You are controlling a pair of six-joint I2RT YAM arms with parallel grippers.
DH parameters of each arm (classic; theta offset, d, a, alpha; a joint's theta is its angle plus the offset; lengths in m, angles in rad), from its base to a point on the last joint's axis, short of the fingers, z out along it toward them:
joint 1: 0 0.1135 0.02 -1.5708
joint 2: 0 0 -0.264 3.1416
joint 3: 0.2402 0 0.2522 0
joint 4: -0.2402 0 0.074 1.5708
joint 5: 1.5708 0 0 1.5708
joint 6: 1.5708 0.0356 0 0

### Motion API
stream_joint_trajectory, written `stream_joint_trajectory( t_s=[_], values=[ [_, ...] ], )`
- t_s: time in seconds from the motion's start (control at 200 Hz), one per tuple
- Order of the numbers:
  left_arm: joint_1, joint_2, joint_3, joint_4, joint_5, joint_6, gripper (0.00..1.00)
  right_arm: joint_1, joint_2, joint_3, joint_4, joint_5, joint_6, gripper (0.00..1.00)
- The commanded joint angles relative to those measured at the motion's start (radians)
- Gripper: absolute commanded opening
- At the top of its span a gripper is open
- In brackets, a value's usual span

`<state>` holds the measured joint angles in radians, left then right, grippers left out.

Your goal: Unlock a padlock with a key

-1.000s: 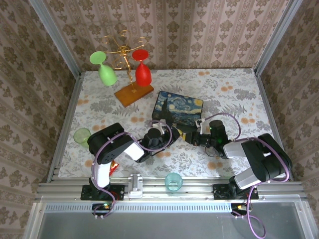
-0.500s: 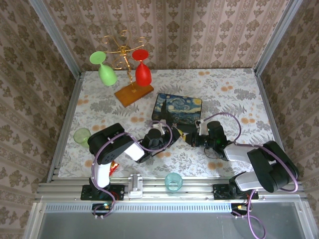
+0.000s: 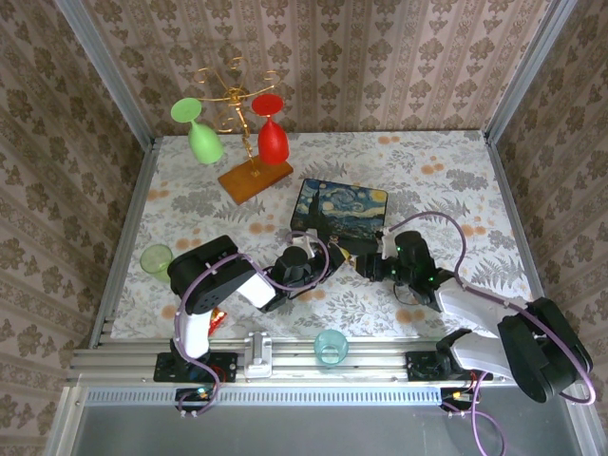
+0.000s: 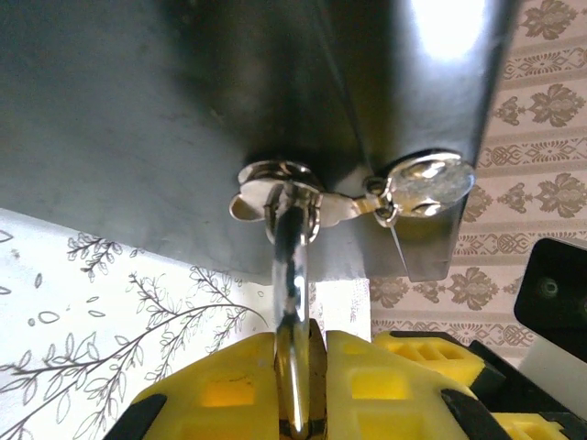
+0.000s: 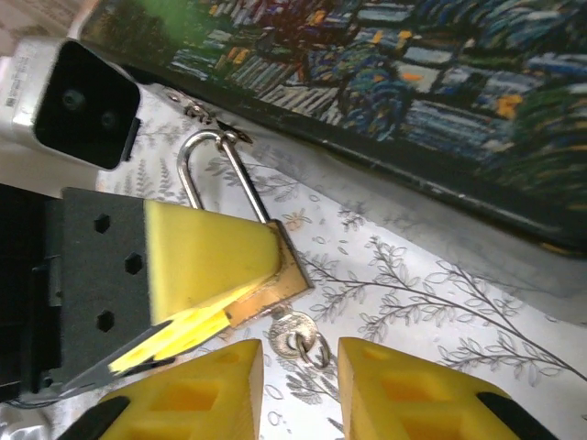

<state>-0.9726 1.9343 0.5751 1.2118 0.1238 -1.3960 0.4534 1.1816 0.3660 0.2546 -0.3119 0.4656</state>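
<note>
**A:** Where is the padlock, and what has hold of it?

**B:** The small brass padlock (image 5: 289,275) is pinched in the left gripper (image 4: 298,394), whose yellow fingers are clamped tight on it. Its thin silver loop (image 4: 292,266) runs through the metal clasp (image 4: 275,183) on the front edge of the painted box (image 3: 339,209).

**A:** And the key?

**B:** The key (image 5: 293,332) sticks out of the padlock's bottom end, showing a round grey head with a little ring. It lies in the gap just ahead of the right gripper (image 5: 300,362). Those fingers stand a narrow way apart, one on either side of the key's head, and a sliver of tabletop shows beside it.

**A:** What crowds the spot?

**B:** The box sits just behind the padlock on the flowered table (image 3: 437,180). The two grippers meet nose to nose in front of it. One left finger covers most of the padlock's body.

**A:** Anything else?

**B:** Farther back on the left, a gold rack (image 3: 249,142) holds a green glass and a red one. A green cup (image 3: 155,258) sits near the left edge. A teal cup (image 3: 331,347) stands by the front rail, between the arms.
</note>
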Motion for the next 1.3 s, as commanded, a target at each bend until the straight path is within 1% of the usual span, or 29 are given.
stream_joint_trajectory(
  t_s=[0.0, 0.115, 0.215, 0.345, 0.475, 0.56, 0.605, 0.66, 0.705, 0.74, 0.775, 0.865, 0.985, 1.04, 1.11, 1.16, 1.22, 1.29],
  values=[
    [0.012, -0.053, -0.006, 0.083, -0.002, 0.01, 0.0, 0.072, 0.003, 0.044, -0.118, 0.165, -0.089, 0.27],
    [0.013, -0.061, -0.011, 0.082, 0.005, 0.011, 0.0, 0.168, 0.028, 0.076, -0.148, 0.311, -0.146, 0.32],
    [0.013, -0.064, -0.018, 0.083, 0.006, 0.008, 0.0, 0.216, 0.043, 0.091, -0.156, 0.397, -0.174, 0.36],
    [0.014, -0.064, -0.016, 0.083, 0.01, 0.012, 0.0, 0.274, 0.072, 0.119, -0.181, 0.524, -0.21, 0.36],
    [0.006, -0.059, -0.003, 0.083, 0.018, 0.009, 0.0, 0.343, 0.117, 0.146, -0.158, 0.647, -0.268, 0.37],
    [-0.001, -0.055, 0.0, 0.083, 0.019, 0.006, 0.0, 0.376, 0.152, 0.167, -0.138, 0.703, -0.312, 0.37],
    [-0.004, -0.052, 0.001, 0.083, 0.019, 0.004, 0.0, 0.381, 0.176, 0.178, -0.128, 0.706, -0.338, 0.37],
    [-0.008, -0.049, 0.003, 0.083, 0.019, 0.002, 0.0, 0.393, 0.201, 0.19, -0.117, 0.728, -0.364, 0.35],
    [-0.013, -0.043, 0.007, 0.084, 0.019, -0.001, 0.0, 0.399, 0.202, 0.205, -0.121, 0.732, -0.38, 0.31],
    [-0.016, -0.038, 0.011, 0.085, 0.02, -0.006, 0.0, 0.4, 0.237, 0.213, -0.122, 0.736, -0.384, 0.25],
    [-0.019, -0.034, 0.015, 0.086, 0.022, -0.007, 0.0, 0.4, 0.24, 0.216, -0.119, 0.738, -0.383, 0.23],
    [-0.024, -0.032, 0.017, 0.086, 0.022, -0.004, 0.0, 0.401, 0.244, 0.215, -0.098, 0.706, -0.383, 0.21],
    [-0.016, -0.034, 0.003, 0.085, 0.016, -0.006, 0.0, 0.388, 0.229, 0.198, -0.096, 0.634, -0.361, 0.17],
    [-0.013, -0.038, -0.008, 0.089, 0.013, -0.004, 0.0, 0.371, 0.217, 0.175, -0.087, 0.579, -0.338, 0.17],
    [-0.009, -0.044, -0.015, 0.088, 0.013, 0.001, 0.0, 0.319, 0.156, 0.129, -0.042, 0.452, -0.27, 0.16],
    [-0.009, -0.044, -0.015, 0.089, 0.014, 0.001, 0.0, 0.267, 0.13, 0.092, 0.006, 0.32, -0.207, 0.17],
    [-0.008, -0.043, -0.015, 0.088, 0.016, 0.003, 0.0, 0.226, 0.097, 0.057, 0.053, 0.237, -0.144, 0.17],
    [-0.008, -0.041, -0.017, 0.088, 0.016, 0.005, 0.05, 0.192, 0.074, 0.034, 0.077, 0.149, -0.093, 0.16]
  ],
)
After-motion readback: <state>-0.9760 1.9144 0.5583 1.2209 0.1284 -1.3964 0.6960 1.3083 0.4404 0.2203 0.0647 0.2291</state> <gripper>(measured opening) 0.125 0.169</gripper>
